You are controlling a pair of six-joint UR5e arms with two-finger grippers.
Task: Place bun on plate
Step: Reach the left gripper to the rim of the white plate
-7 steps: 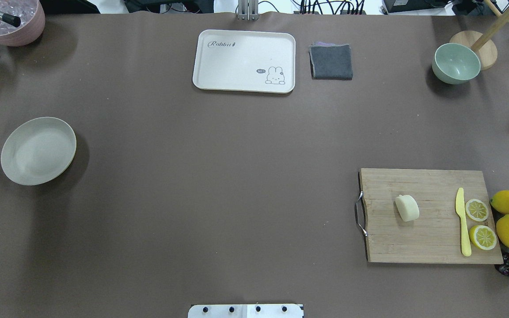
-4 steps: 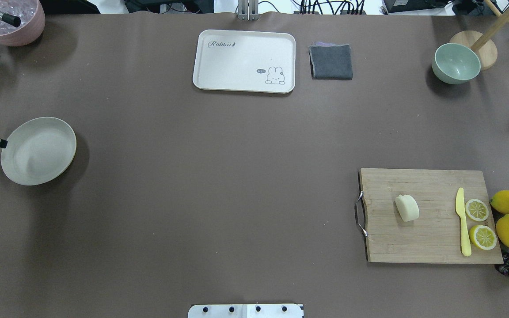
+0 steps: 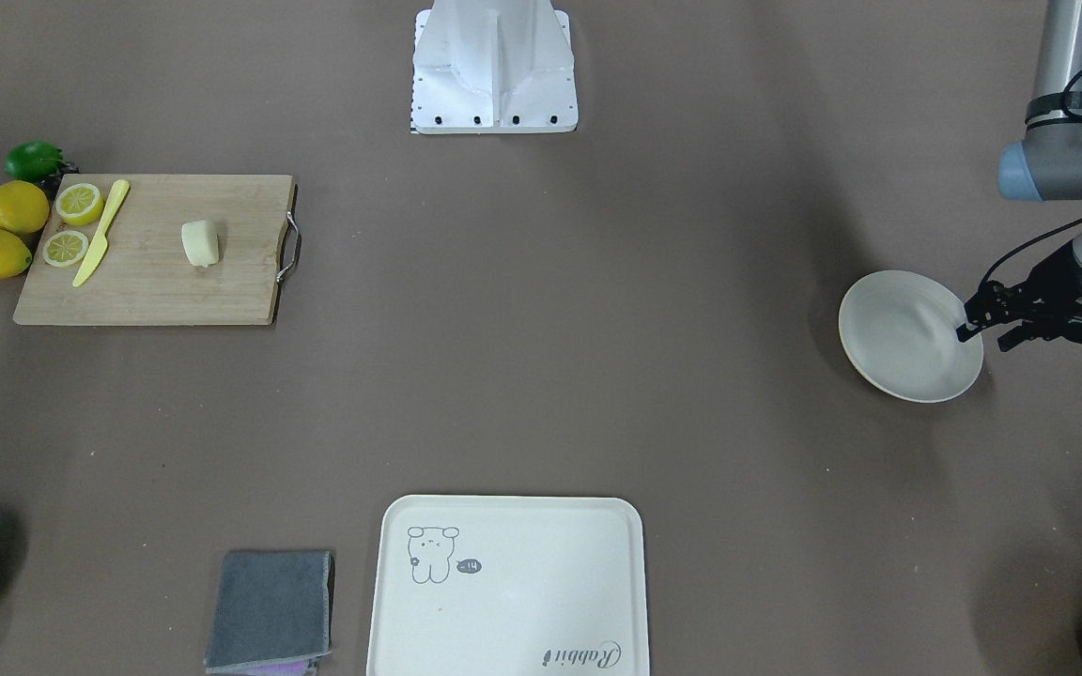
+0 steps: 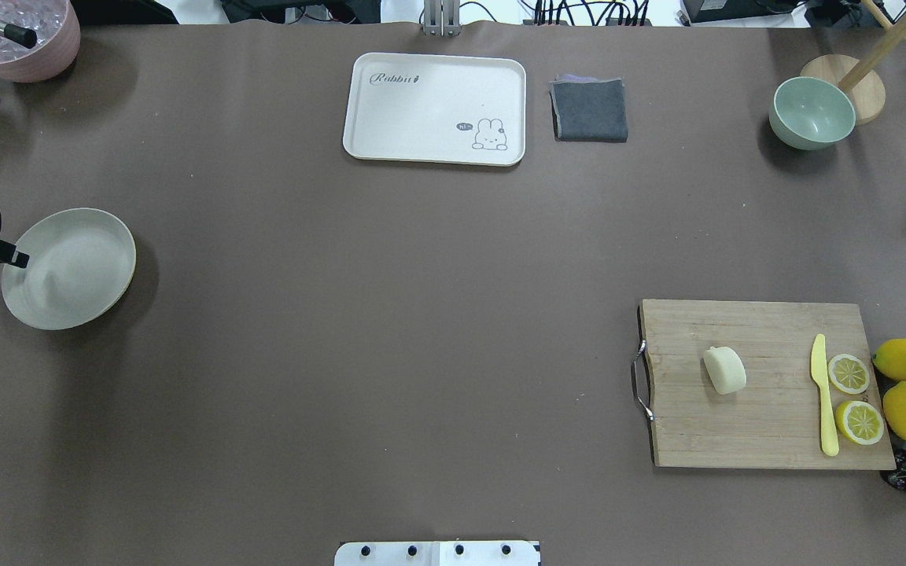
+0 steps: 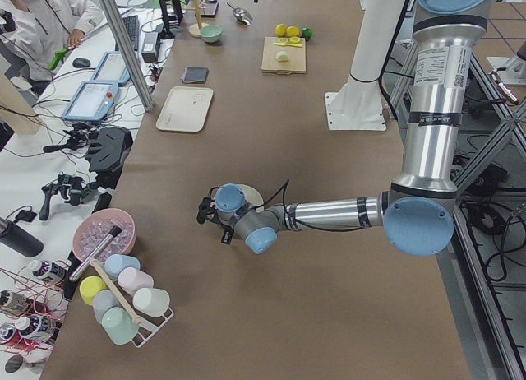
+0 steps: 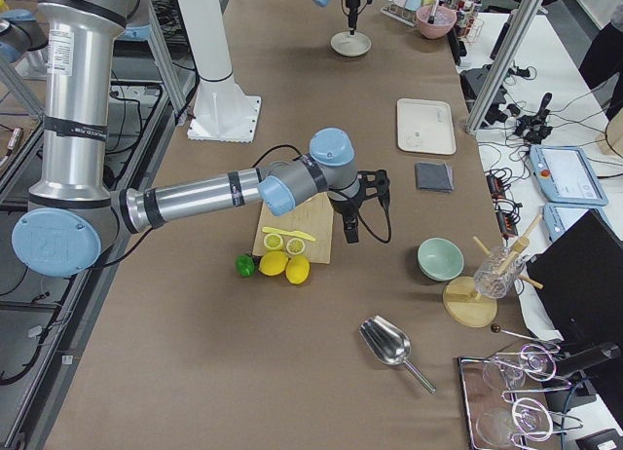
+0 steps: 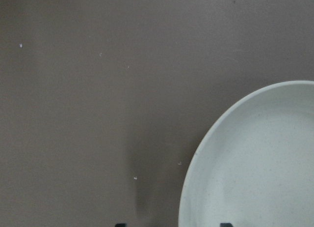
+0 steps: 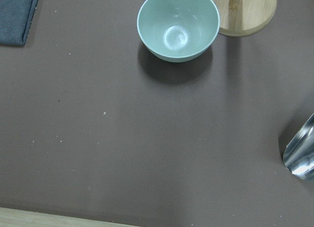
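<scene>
Hanging at the overhead frame's far left, the left gripper (image 3: 982, 336) stood with jaws apart astride the outer rim of the plate (image 4: 68, 271). The bun (image 4: 724, 370) lay on the cutting board (image 4: 760, 424) at lower right, with bare table (image 4: 390, 314) between it and the plate. The right gripper (image 6: 350, 226) hung near the board's edge; its jaw state could not be told.

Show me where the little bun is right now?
In the overhead view, the bun lies on the wooden cutting board on the right side, between its metal handle and the yellow knife.
</scene>
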